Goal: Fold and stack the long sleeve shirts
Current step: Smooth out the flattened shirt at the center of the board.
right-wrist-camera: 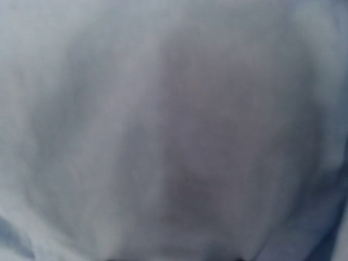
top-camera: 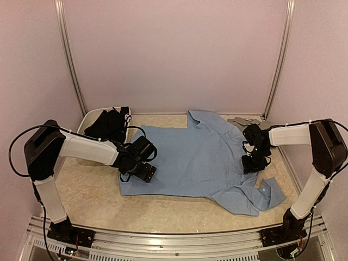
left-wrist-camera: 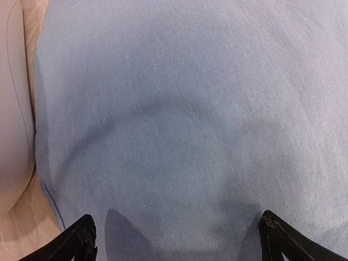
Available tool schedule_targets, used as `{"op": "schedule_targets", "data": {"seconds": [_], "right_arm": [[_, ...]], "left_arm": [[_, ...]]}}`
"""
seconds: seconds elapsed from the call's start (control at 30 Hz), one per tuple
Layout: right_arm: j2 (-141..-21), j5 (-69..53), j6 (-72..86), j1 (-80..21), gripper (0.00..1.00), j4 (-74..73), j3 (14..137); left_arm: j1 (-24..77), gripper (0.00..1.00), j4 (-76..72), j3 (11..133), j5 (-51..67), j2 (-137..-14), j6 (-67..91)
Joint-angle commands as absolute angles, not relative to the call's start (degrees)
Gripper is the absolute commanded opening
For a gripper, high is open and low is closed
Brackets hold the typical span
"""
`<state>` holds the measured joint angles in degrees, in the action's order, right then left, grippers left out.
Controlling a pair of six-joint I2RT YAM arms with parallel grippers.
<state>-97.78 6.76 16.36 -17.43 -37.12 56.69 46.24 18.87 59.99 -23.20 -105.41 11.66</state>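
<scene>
The light blue long sleeve shirt (top-camera: 201,157) lies spread flat across the middle of the table, with a cuffed sleeve (top-camera: 266,193) folded at the front right. My left gripper (top-camera: 142,172) hovers over its left edge. In the left wrist view it (left-wrist-camera: 179,231) is open wide over the blue cloth (left-wrist-camera: 190,109), holding nothing. My right gripper (top-camera: 253,162) is low over the shirt's right side. The right wrist view shows only blurred blue cloth (right-wrist-camera: 174,125), with two dark tips apart at the bottom edge. A black shirt (top-camera: 109,124) and a grey shirt (top-camera: 242,120) lie at the back.
The black shirt sits in a white tub (top-camera: 87,120) at the back left corner. Pale walls with metal posts (top-camera: 70,60) close in the table. The tan tabletop (top-camera: 87,196) shows at the front left. A pale rounded surface (left-wrist-camera: 13,136) is at the left of the left wrist view.
</scene>
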Motion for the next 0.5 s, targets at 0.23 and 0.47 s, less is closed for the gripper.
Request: {"op": "schedule_targets", "data": {"seconds": [0.23,0.47], "right_arm": [[-93.09,8.50,14.86,-17.67,0.44,-46.12,58.49],[-85.11,0.75,12.15,-16.97,0.47,-39.62,62.07]], "left_arm": [[51.39,0.99,31.52,56.55,-24.77,-103.10,13.88],[50.20,0.99,28.76,59.57,-23.27,-99.04,12.64]]}}
